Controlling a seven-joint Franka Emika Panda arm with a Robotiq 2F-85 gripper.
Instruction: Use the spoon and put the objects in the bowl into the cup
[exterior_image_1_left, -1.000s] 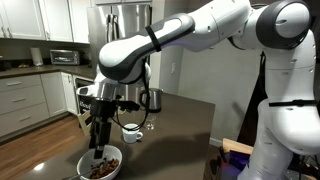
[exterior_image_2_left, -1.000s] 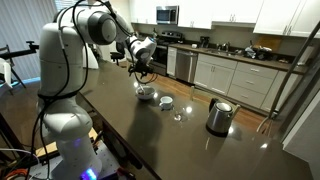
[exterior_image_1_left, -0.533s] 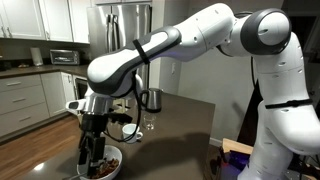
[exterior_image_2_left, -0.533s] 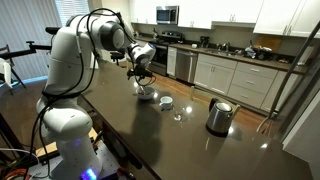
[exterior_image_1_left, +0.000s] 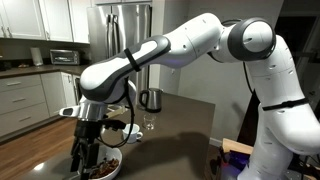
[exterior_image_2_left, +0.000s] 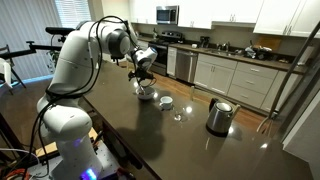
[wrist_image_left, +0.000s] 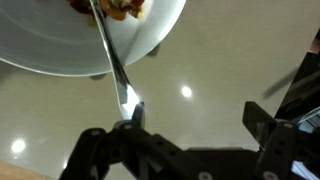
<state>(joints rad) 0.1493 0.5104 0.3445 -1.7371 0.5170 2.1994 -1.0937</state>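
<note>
A: Hanging low over the bowl (wrist_image_left: 50, 45), end effector (wrist_image_left: 195, 122) jaws spread wide, nothing held. Cup (exterior_image_1_left: 131, 130), glass (exterior_image_2_left: 178, 116) and kettle (exterior_image_2_left: 219, 116) stand in a row beyond, apart from the arm.
B: Spoon (wrist_image_left: 113, 62)?
A: Scoop end in the bits (wrist_image_left: 118, 8), handle out over the rim, tip just beside one finger (wrist_image_left: 100, 148). Bowl toward one end of the tabletop (exterior_image_2_left: 150, 140); dark, glossy, open room past the kettle. Kitchen cabinets (exterior_image_2_left: 235, 75) behind.

White bowl (wrist_image_left: 50, 55) holds brown-reddish objects (wrist_image_left: 128, 8); silver spoon (wrist_image_left: 112, 60) rests inside, handle over rim; white cup (exterior_image_2_left: 165, 102) near.
</note>
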